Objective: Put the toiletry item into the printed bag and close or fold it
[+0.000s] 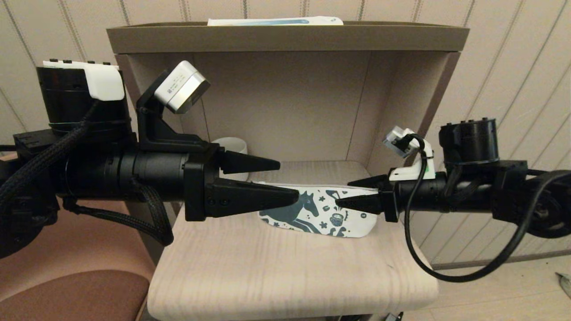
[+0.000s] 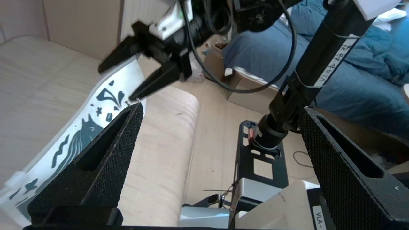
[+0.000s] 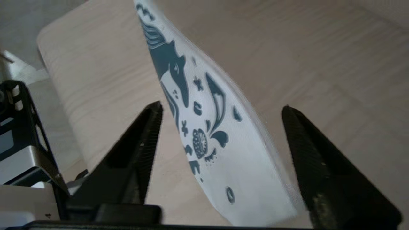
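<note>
In the head view the printed bag point(image 1: 330, 214) stands upright at centre frame on the pale surface point(image 1: 290, 272), between the left hand point(image 1: 285, 180) reaching in from the left and the right hand point(image 1: 352, 192) from the right; both are spread and hold nothing. A white cup point(image 1: 232, 145) stands behind the left hand. The left wrist view shows the left fingers wide apart, the bag at lower left. The right wrist view has the open fingers straddling the bag's end. No toiletry item can be identified, and closing on the thin fabric could simply push the bag away.
</note>
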{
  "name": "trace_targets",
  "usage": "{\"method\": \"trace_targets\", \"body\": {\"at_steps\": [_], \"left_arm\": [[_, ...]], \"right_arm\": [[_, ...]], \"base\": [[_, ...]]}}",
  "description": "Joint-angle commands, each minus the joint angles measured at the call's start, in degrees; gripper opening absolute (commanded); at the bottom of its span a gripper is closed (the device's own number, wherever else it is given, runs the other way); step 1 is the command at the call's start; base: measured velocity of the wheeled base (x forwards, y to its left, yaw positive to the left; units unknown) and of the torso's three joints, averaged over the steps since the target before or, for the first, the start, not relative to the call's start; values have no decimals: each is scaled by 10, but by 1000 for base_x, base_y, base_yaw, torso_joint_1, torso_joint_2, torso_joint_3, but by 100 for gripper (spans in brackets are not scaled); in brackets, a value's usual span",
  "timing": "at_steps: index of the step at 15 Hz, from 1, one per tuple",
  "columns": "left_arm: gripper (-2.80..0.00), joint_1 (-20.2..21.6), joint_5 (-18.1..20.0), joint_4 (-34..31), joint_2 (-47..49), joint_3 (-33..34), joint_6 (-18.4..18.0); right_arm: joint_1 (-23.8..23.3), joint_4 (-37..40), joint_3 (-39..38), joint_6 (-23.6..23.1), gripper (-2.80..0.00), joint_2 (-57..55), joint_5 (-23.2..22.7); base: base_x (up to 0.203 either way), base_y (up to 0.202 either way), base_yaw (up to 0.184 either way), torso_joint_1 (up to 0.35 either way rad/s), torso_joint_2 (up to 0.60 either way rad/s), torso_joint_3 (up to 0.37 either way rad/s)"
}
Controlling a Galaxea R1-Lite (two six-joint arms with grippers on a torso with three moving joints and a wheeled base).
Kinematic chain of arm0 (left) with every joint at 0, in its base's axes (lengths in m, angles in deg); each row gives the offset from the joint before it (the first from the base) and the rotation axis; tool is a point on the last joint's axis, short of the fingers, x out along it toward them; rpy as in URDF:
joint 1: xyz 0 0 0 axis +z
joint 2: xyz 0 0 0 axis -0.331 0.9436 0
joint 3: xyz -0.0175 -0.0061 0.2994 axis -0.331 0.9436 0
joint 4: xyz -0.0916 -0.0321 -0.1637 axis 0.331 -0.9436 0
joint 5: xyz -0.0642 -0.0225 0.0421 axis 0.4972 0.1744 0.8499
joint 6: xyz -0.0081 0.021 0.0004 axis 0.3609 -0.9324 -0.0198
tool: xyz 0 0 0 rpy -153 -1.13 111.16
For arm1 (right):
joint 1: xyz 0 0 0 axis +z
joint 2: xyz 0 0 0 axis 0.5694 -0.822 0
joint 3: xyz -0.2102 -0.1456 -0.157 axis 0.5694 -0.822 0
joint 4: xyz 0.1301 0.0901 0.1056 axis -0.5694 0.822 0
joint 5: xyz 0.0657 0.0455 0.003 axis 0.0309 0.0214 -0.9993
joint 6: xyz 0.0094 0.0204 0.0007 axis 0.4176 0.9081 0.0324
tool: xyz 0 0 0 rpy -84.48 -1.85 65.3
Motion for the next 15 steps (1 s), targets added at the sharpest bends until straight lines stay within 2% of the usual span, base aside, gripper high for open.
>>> {"method": "trace_targets", "body": {"at_steps": [1,4,5,12,15], "left_arm": [[0,0,3,1,-1,1,1],[0,0,3,1,-1,2,1],[-280,0,3,1,-4,5,1],[-280,0,3,1,-23,6,0],[-280,1,0,-1,-48,26,-1]], "right_arm": [[-21,-1,-3,0,0,36,-3],[-35,2,-5,3,0,74,-3],[-41,4,-9,6,-280,102,-2],[-47,15,-48,15,-280,182,-1],[-51,71,-49,15,-280,262,-1]], "base": [[0,0,0,0,0,0],[0,0,0,0,0,0],[0,0,0,0,0,0],[0,0,0,0,0,0],[0,0,0,0,0,0]]}}
